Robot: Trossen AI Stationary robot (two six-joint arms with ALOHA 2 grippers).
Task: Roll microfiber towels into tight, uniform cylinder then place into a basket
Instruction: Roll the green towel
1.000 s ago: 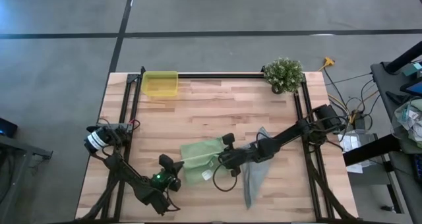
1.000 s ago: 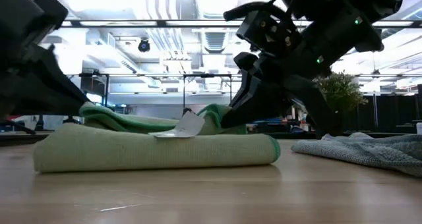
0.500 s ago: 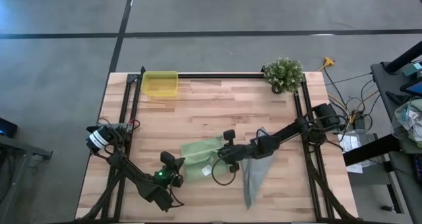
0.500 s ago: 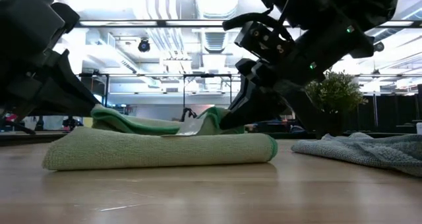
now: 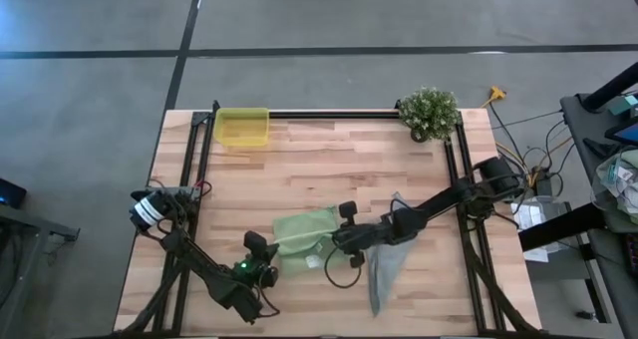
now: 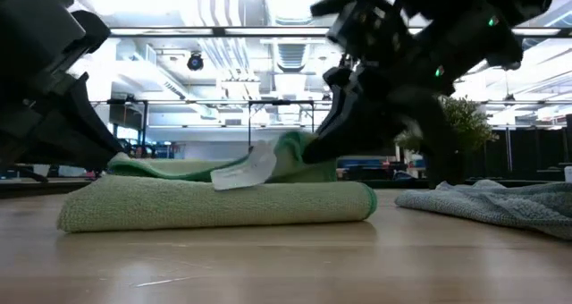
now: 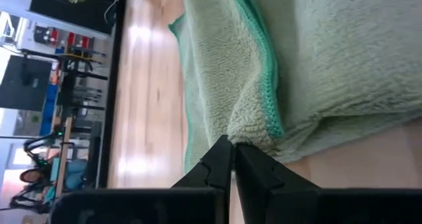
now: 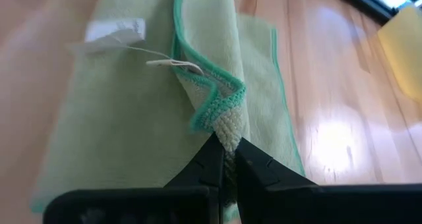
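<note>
Pinching both ends at once, the two arms work the light green microfiber towel (image 5: pixel 304 241) near the table's front middle. The right gripper (image 8: pixel 226 155) is clamped tight on a green-edged corner, lifting it so the layer can turn over; the left gripper (image 7: pixel 233 159) nips the opposite edge, likely to keep the fold even. Its white tag (image 6: pixel 242 171) sticks up. Just right lies the grey-blue towel (image 5: pixel 383 263), flat and unrolled. Far left, well apart, sits the yellow basket (image 5: pixel 242 127). Count: two towels, one basket, one potted plant (image 5: pixel 429 112).
</note>
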